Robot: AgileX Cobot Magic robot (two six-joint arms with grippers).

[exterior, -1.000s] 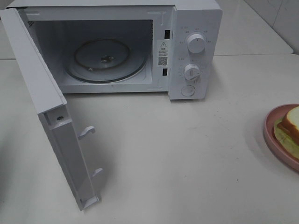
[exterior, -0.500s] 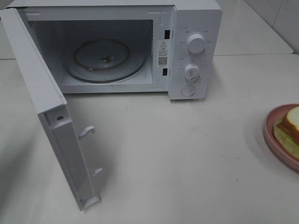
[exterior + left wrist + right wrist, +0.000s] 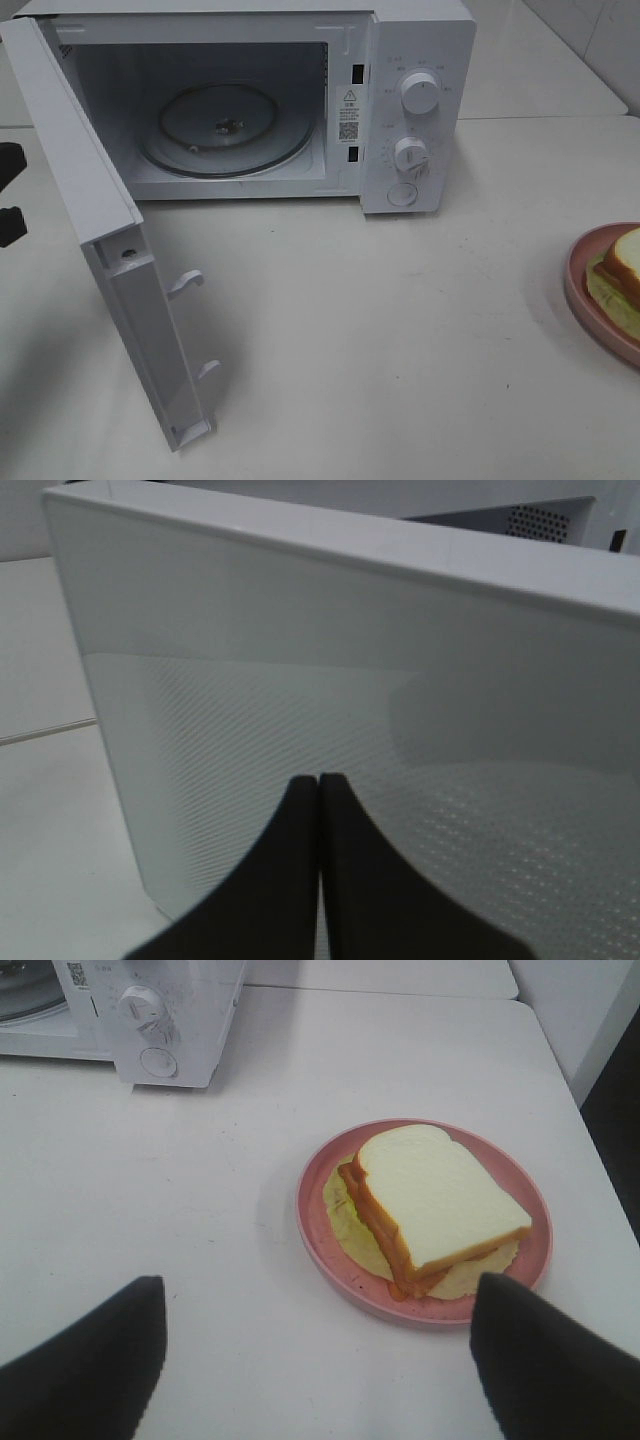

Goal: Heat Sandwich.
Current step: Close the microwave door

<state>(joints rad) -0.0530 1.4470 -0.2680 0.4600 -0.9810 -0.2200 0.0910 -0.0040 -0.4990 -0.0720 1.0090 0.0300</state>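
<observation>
The sandwich (image 3: 435,1205), white bread with tan crusts over a yellow-green filling, lies on a round pink plate (image 3: 320,1225). In the high view, sandwich (image 3: 625,265) and plate (image 3: 578,290) sit at the table's right edge, partly cut off. My right gripper (image 3: 315,1360) hovers open short of the plate, holding nothing. My left gripper (image 3: 318,780) is shut and empty, its tips close to the outer face of the open microwave door (image 3: 350,680). Dark parts of the left arm (image 3: 10,225) show at the left edge, behind the door (image 3: 90,190).
The white microwave (image 3: 420,60) stands at the back with its door swung wide to the left, baring the glass turntable (image 3: 225,125). Two knobs (image 3: 418,92) sit on its right panel. Bare table (image 3: 400,330) lies between the microwave and the plate.
Dark parts of my left arm have come into the high view at the left edge, behind the open door. Microwave, plate and sandwich have not moved.
</observation>
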